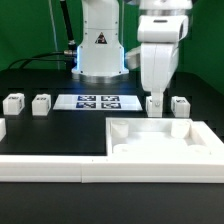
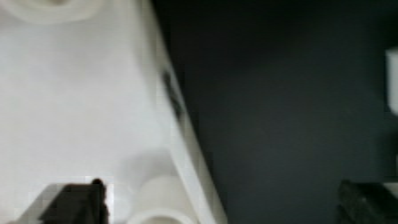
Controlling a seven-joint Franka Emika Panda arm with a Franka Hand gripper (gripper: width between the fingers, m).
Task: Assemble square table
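Note:
The square tabletop (image 1: 160, 140) is a white slab lying at the front of the exterior view's right. It fills one side of the wrist view (image 2: 71, 110), where a round corner hole (image 2: 160, 203) shows near its edge. Two white tagged legs (image 1: 12, 102) (image 1: 41, 103) stand at the exterior view's left, and two more (image 1: 155, 103) (image 1: 180, 104) stand behind the tabletop. My gripper (image 1: 155, 92) hangs in front of the left one of those two legs, at the slab's back edge. In the wrist view the gripper (image 2: 217, 205) is open and empty, with its dark fingertips (image 2: 71, 203) wide apart.
The marker board (image 1: 98, 101) lies flat mid-table, in front of the robot base (image 1: 100, 50). A long white L-shaped rail (image 1: 60, 165) runs along the front edge and wraps the tabletop. The table surface (image 2: 285, 110) is black.

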